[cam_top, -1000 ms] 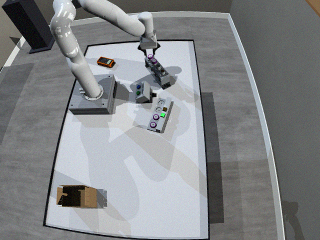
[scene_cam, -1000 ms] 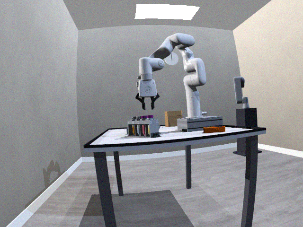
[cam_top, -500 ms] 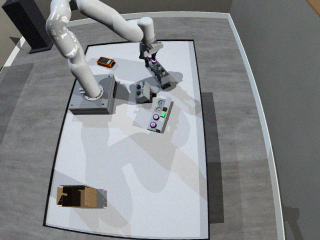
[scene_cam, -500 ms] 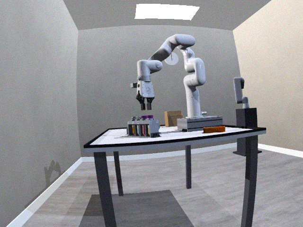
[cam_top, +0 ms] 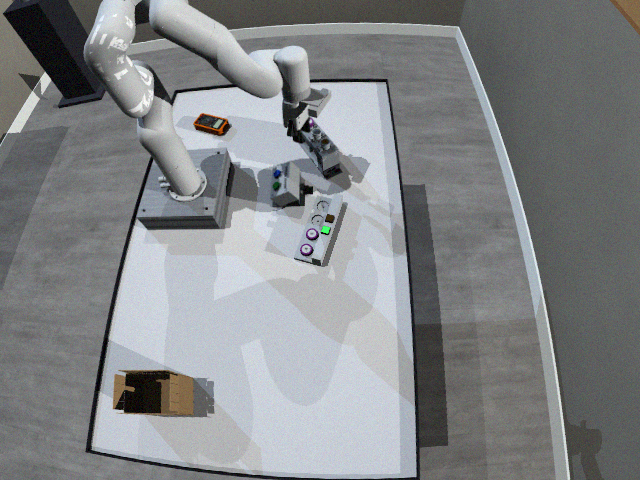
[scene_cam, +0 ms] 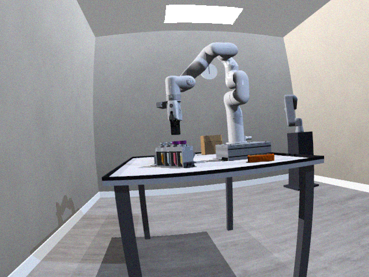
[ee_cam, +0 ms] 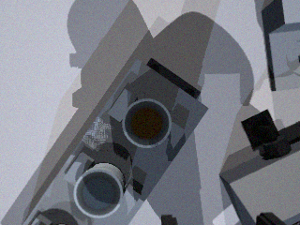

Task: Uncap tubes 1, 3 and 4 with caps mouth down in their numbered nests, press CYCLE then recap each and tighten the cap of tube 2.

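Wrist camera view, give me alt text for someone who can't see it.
Looking straight down on the grey decapping station, which runs diagonally, with two uncapped round tubes: one with dark brown contents at centre, one with dark blue-grey contents lower left. Overlapping shadows cross the pale table top; a grey housing sits at right.

Arm links (scene_cam: pixel 236 86): smooth white plastic-like shell with a soft sheen. Base block (cam_top: pixel 214 193): grey, metal-looking, matt. Table top (cam_top: pixel 258 335): white, smooth, matt, edged in black. Decapping station (scene_cam: pixel 187 154): grey matt housing holding tubes with clear, glass-like walls (scene_cam: pixel 162 157); open tube mouths (ee_cam: pixel 146 123) show pale, smooth rims. Caps (cam_top: pixel 311 234): purple, smooth plastic look. Box (cam_top: pixel 178 393): brown cardboard, dull. Orange device (cam_top: pixel 211 124): plastic-looking casing. Floor (scene_cam: pixel 262 223): grey, streaked, wood-grain finish
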Motion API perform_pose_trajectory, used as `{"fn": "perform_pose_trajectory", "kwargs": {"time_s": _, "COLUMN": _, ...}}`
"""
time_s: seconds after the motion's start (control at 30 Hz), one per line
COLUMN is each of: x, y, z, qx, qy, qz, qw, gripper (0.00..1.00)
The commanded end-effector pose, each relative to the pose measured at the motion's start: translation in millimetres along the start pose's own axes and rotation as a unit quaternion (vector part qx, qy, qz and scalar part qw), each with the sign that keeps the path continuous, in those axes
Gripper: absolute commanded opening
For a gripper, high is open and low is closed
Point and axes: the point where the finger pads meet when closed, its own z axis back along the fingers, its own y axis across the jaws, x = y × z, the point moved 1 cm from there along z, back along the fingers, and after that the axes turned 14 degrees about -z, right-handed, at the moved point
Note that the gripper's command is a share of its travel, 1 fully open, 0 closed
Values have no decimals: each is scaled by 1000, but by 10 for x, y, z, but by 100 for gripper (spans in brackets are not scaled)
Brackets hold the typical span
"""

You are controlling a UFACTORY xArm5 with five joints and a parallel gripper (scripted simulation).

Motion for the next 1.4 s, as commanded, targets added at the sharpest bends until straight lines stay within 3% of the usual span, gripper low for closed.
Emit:
{"fn": "perform_pose_trajectory", "kwargs": {"time_s": 0.0, "x": -250, "y": 244, "z": 14, "qx": -5, "qy": 1, "qz": 55, "qw": 998, "gripper": 46}}
{"fn": "perform_pose_trajectory", "kwargs": {"time_s": 0.43, "x": -666, "y": 690, "z": 10, "qx": -5, "qy": 1, "qz": 55, "qw": 998, "gripper": 46}}
{"fn": "perform_pose_trajectory", "kwargs": {"time_s": 0.93, "x": -1291, "y": 1359, "z": 6, "qx": -4, "qy": 2, "qz": 55, "qw": 998, "gripper": 46}}
{"fn": "perform_pose_trajectory", "kwargs": {"time_s": 1.0, "x": -1291, "y": 1359, "z": 6, "qx": -4, "qy": 2, "qz": 55, "qw": 998, "gripper": 46}}
{"fn": "perform_pose_trajectory", "kwargs": {"time_s": 1.37, "x": -1765, "y": 1868, "z": 3, "qx": -4, "qy": 2, "qz": 55, "qw": 998, "gripper": 46}}
